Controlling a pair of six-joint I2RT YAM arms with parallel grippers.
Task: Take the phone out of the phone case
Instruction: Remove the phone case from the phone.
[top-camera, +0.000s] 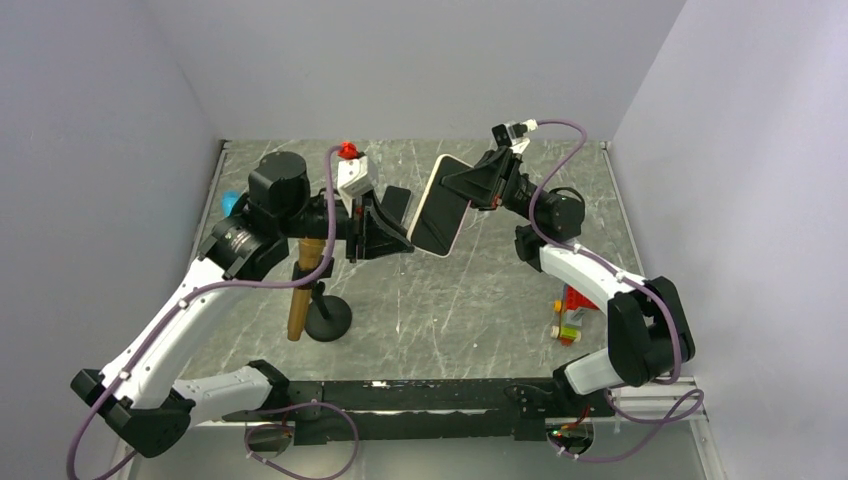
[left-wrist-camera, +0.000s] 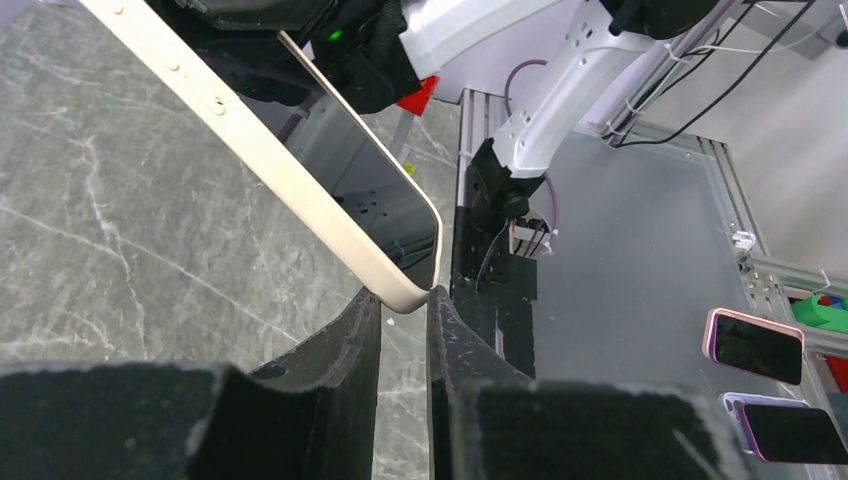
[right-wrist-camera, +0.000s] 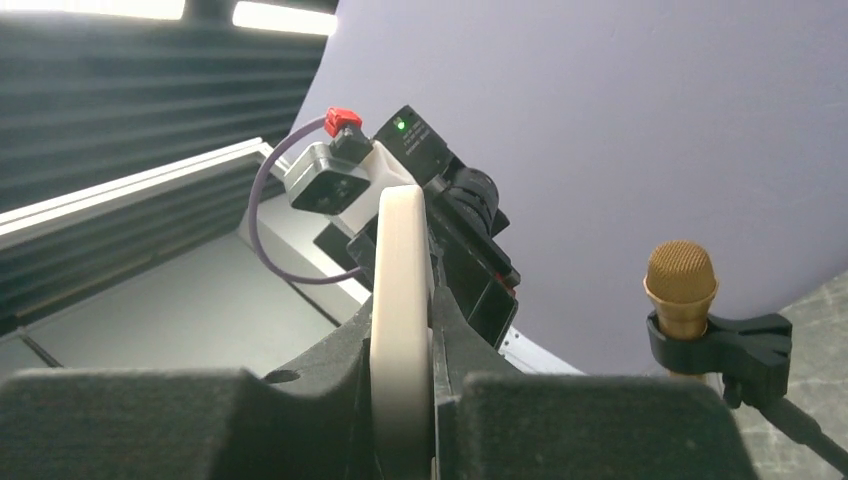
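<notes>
A phone in a cream case (top-camera: 440, 205) is held in the air over the middle of the table, tilted, with the dark screen facing up. My right gripper (top-camera: 470, 185) is shut on the case's upper right edge; in the right wrist view the cream edge (right-wrist-camera: 402, 290) fills the gap between my fingers (right-wrist-camera: 402, 335). My left gripper (top-camera: 400, 240) pinches the case's lower corner. In the left wrist view the corner (left-wrist-camera: 410, 295) sits between the nearly closed fingertips (left-wrist-camera: 405, 300), and the screen (left-wrist-camera: 370, 190) shows above.
A gold microphone (top-camera: 300, 290) leans on a black round stand (top-camera: 328, 318) at the left of the table, also in the right wrist view (right-wrist-camera: 680, 290). Coloured bricks (top-camera: 570, 315) lie at the right. A blue object (top-camera: 230, 200) lies far left. Two cased phones (left-wrist-camera: 755, 345) lie off the table.
</notes>
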